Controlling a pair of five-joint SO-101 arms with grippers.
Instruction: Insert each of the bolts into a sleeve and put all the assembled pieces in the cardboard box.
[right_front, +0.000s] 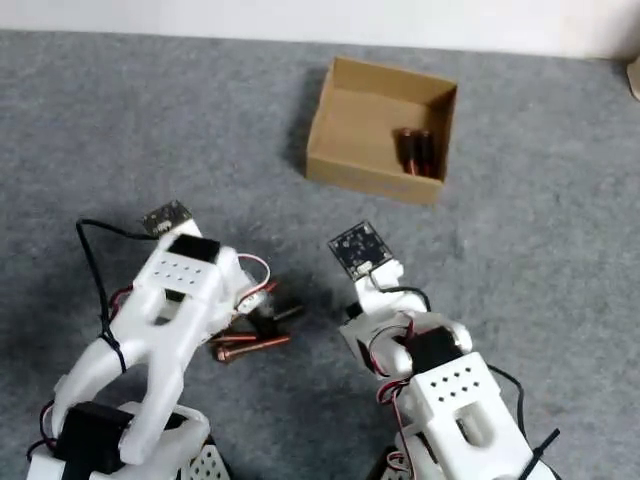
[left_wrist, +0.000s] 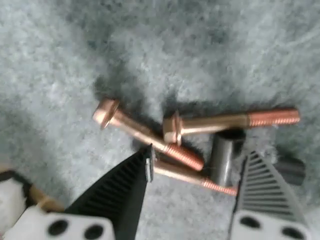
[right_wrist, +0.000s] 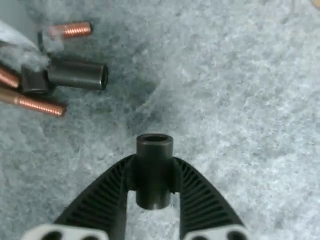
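Three copper bolts (left_wrist: 150, 137) lie bunched on the table (right_front: 540, 220) with a loose sleeve (left_wrist: 225, 155) touching them, and the left gripper (left_wrist: 200, 155) hangs wide open right over that pile. The right gripper (right_wrist: 154, 167) is clamped on a second sleeve (right_wrist: 154, 150), just beside the pile. From high up, the cardboard box (right_front: 370, 178) sits well apart across a wide stretch of table, two assembled pieces (right_front: 418, 152) side by side against its right wall.

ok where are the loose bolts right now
The three bolts lie together on the grey mat under the open left gripper, beside a dark sleeve, on the left side of the high view.
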